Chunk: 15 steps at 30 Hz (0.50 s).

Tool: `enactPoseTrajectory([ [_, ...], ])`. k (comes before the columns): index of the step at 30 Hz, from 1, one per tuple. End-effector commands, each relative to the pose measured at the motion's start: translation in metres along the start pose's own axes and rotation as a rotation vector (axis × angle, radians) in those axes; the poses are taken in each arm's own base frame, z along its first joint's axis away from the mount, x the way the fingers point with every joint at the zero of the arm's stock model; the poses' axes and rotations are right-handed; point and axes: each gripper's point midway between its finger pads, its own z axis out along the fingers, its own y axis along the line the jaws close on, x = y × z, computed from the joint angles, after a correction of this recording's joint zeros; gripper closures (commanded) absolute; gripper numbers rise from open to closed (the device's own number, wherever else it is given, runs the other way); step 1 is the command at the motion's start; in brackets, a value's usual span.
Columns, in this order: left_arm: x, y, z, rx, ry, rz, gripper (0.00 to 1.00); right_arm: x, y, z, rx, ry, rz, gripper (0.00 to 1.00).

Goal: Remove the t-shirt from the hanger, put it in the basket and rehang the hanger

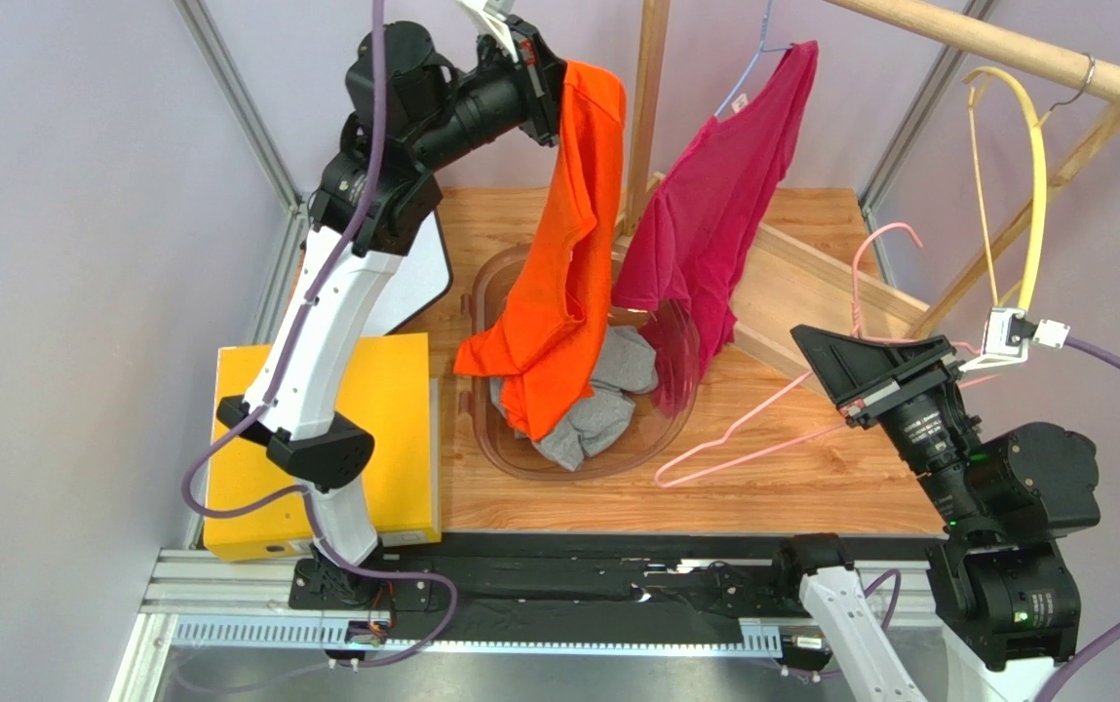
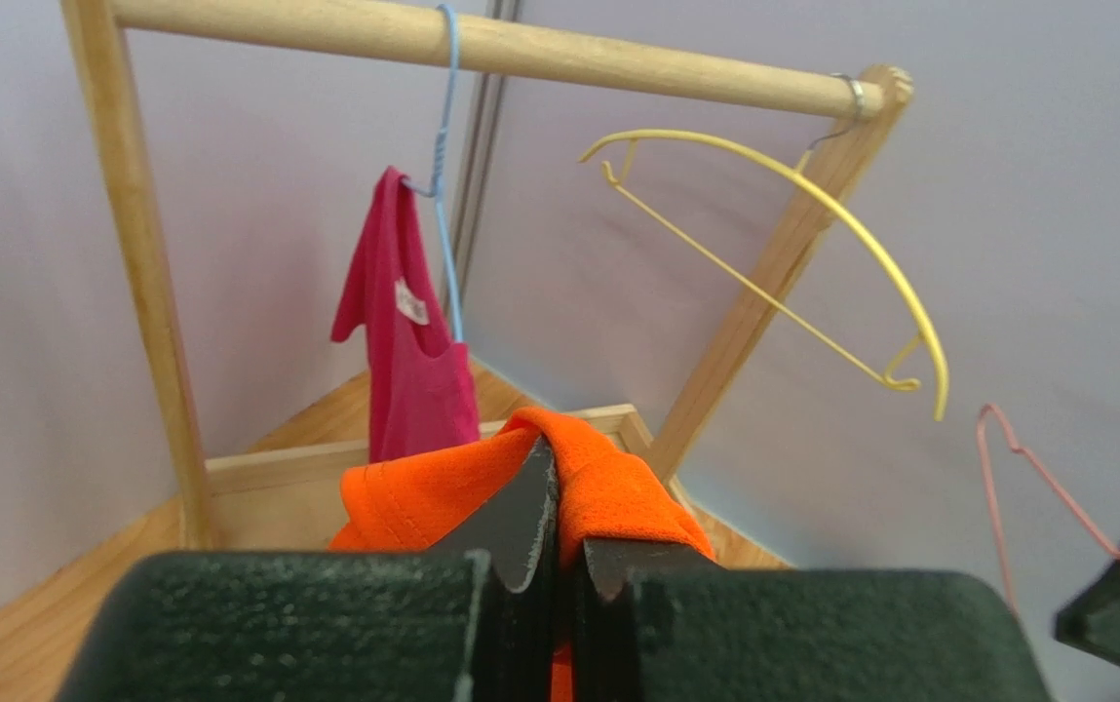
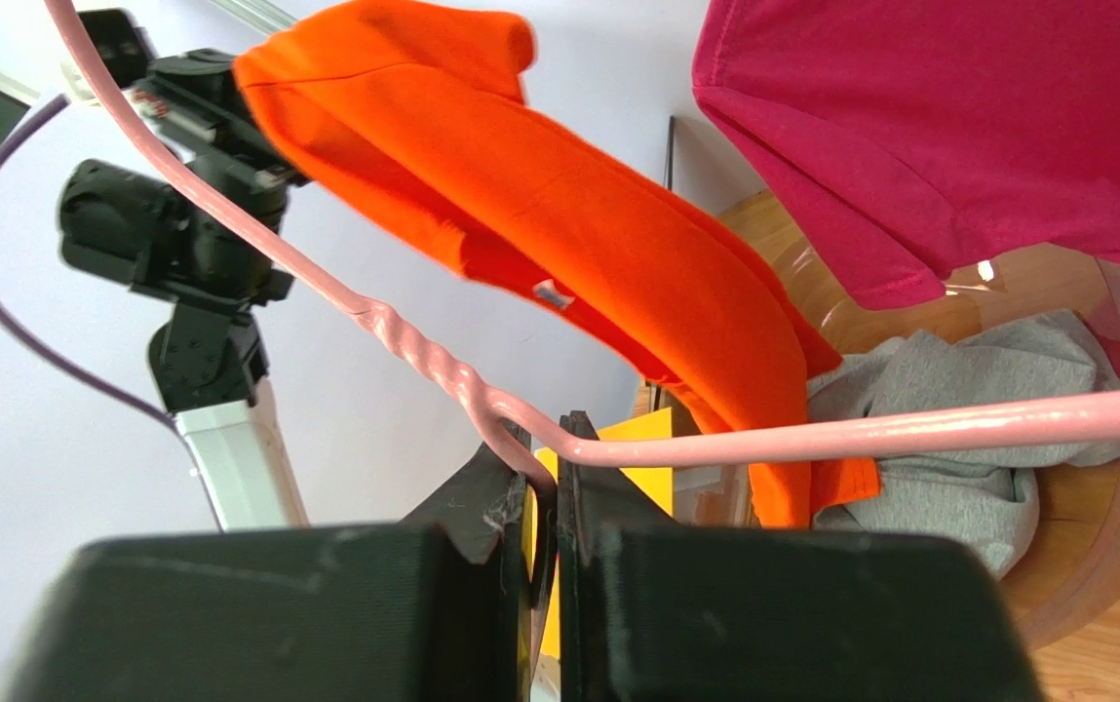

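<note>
Since the left gripper (image 1: 536, 73) pinches the shirt (image 1: 566, 278) high up, the shirt hangs over the bin (image 1: 522, 461), likely for dropping there. At near right, the right gripper (image 3: 548, 468) is clamped on the hanger (image 3: 815, 439), holding it apart from the shirt.

Pretty loud colours here: bright orange t-shirt (image 1: 566, 278), a deep magenta-red shirt (image 1: 705, 220) on a pale blue hanger (image 2: 451, 278), and grey clothes (image 1: 595, 417) in a clear bin (image 1: 510, 454). There's also a pink hanger (image 1: 756, 432), yellow hanger (image 1: 1027, 161), yellow box (image 1: 397, 424) and light wood counter (image 1: 844, 490).
</note>
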Motion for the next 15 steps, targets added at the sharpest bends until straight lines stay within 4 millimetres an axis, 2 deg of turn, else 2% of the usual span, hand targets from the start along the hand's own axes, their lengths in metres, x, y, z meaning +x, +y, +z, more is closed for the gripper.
enactPoseTrajectory([
  [1, -0.063, -0.058, -0.041, 0.145, -0.145, 0.049, 1.0, -0.001, -0.002, 0.008, -0.011, -0.005, 0.003, 1.0],
  [7, -0.044, -0.066, -0.038, 0.213, -0.08, 0.011, 1.0, 0.002, -0.008, 0.014, -0.009, 0.005, 0.021, 1.0],
  [11, -0.022, -0.072, -0.025, 0.292, -0.013, -0.026, 1.0, 0.003, -0.009, 0.018, -0.01, 0.017, 0.031, 1.0],
  [12, -0.017, -0.081, -0.026, 0.328, 0.006, -0.026, 1.0, 0.004, -0.01, 0.019, -0.009, 0.021, 0.034, 1.0],
  [15, 0.004, -0.09, -0.019, 0.356, 0.062, -0.008, 1.0, 0.004, -0.009, 0.018, -0.014, 0.02, 0.028, 1.0],
])
